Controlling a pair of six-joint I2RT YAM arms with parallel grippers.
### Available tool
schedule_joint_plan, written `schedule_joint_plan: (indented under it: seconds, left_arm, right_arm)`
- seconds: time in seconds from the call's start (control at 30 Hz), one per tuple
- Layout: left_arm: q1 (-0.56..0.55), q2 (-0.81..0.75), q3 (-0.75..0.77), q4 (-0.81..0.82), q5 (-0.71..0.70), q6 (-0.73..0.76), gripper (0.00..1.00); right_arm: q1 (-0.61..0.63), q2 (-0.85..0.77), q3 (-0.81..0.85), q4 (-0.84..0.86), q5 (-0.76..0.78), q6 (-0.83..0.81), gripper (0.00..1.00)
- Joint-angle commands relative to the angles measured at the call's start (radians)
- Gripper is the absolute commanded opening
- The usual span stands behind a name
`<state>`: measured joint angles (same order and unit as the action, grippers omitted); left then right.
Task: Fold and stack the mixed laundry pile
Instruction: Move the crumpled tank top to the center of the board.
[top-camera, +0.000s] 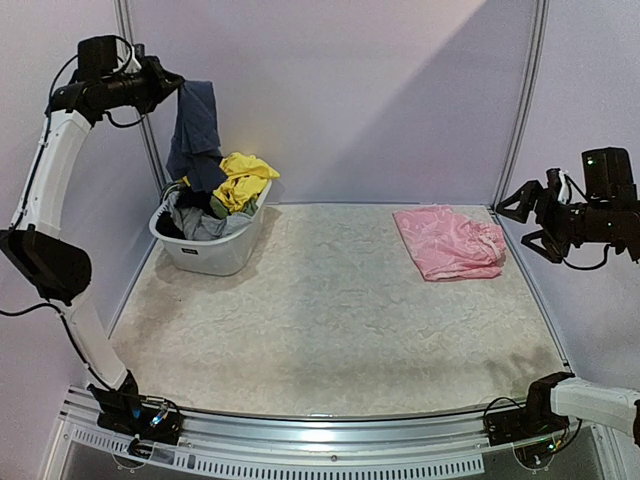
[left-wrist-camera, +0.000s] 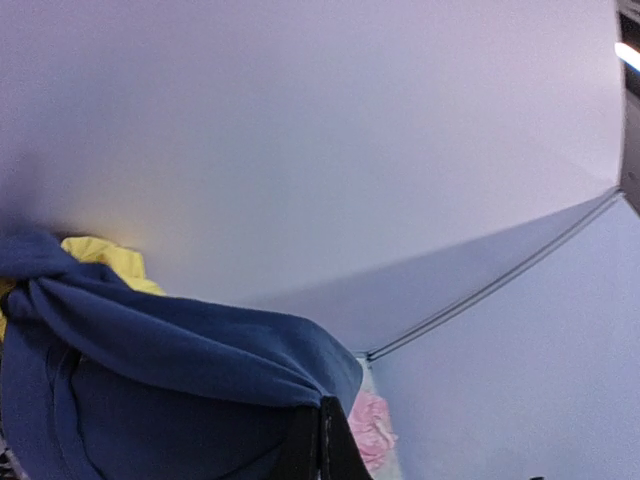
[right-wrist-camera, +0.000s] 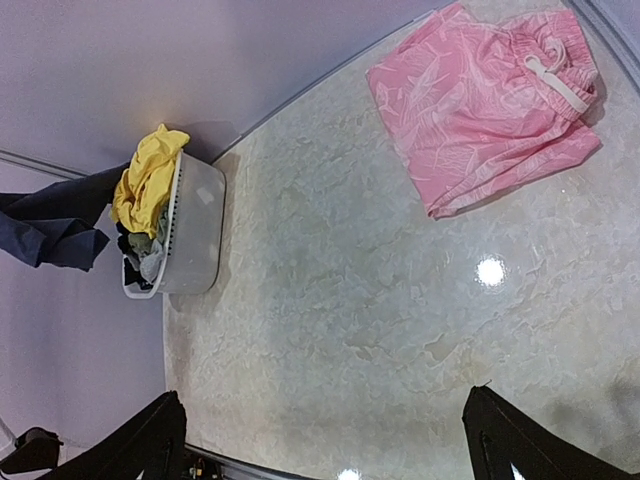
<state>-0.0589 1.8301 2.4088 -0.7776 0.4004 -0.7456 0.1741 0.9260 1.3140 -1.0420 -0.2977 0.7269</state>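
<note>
Navy garment (left-wrist-camera: 150, 380) fills the lower left of the left wrist view, bunched right against the dark fingers (left-wrist-camera: 325, 445). The left gripper (top-camera: 165, 80) is clamped shut on its upper edge, high in the air at about eleven o'clock of the table (top-camera: 330, 330). The cloth hangs straight down from the jaws, and its lower end reaches the heap in the white tub (top-camera: 215, 255). A yellow piece (top-camera: 243, 180) drapes over the tub's far rim, just beside the hanging navy cloth at its four o'clock. Grey pieces (top-camera: 200, 225) and some darker cloth lie crumpled inside the tub. The tub stands on the table at about ten o'clock, near the back left corner. A pink patterned piece (top-camera: 448, 242) lies apart from the rest at about two o'clock, folded fairly flat on the tabletop, with a white drawstring showing in the right wrist view. Beyond it, at three o'clock off the table's edge, the right gripper (top-camera: 522, 218) hovers with its jaws spread wide, holding nothing.
</note>
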Motion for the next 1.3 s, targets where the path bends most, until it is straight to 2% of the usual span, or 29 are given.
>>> schedule_joint_plan:
  seconds: [0.0,0.17,0.3,0.5,0.63,0.83,0.97,1.0,1.03,1.13,1.17,1.2,1.27]
  left_arm:
    - [-0.022,-0.048,0.021,0.183,0.186,-0.121,0.00]
    - [-0.068,-0.100,-0.001,0.159,0.253,-0.124,0.00]
    - [-0.123,-0.171,-0.099,0.146,0.257,-0.118,0.00]
    - [-0.285,-0.263,-0.353,0.183,0.179,-0.113,0.00]
    - [-0.448,-0.271,-0.477,0.227,0.121,-0.133,0.00]
    - [-0.704,-0.146,-0.497,0.221,0.055,-0.142,0.00]
    - [-0.828,0.042,-0.373,0.074,0.091,-0.085,0.00]
    - [-0.849,0.100,-0.314,0.003,0.102,-0.057,0.03]
    - [-0.867,0.151,-0.233,-0.069,0.101,-0.030,0.15]
    - [-0.898,0.245,-0.097,-0.224,0.060,0.025,0.62]
    - [-0.903,0.241,-0.091,-0.229,0.043,0.035,0.90]
    - [-0.904,0.230,-0.098,-0.224,0.028,0.041,0.98]
    - [-0.898,0.197,-0.134,-0.212,0.002,0.051,1.00]
  right_arm:
    - [0.000,0.020,-0.019,0.052,-0.029,-0.022,0.98]
    - [0.001,0.062,-0.016,0.091,-0.055,-0.030,0.98]
    - [0.001,0.095,-0.005,0.113,-0.069,-0.033,0.98]
    - [0.001,0.131,0.001,0.129,-0.076,-0.044,0.98]
    - [0.000,0.130,0.001,0.129,-0.073,-0.046,0.98]
    - [0.001,0.111,-0.010,0.108,-0.059,-0.052,0.98]
    - [0.001,0.089,-0.021,0.094,-0.048,-0.052,0.98]
    - [0.001,0.083,-0.021,0.090,-0.047,-0.053,0.98]
    - [0.001,0.079,-0.022,0.083,-0.043,-0.053,0.98]
    - [0.001,0.064,-0.026,0.068,-0.033,-0.054,0.98]
    - [0.000,0.060,-0.028,0.064,-0.030,-0.054,0.98]
    - [0.001,0.054,-0.031,0.059,-0.028,-0.055,0.98]
    - [0.001,0.046,-0.038,0.053,-0.026,-0.054,0.98]
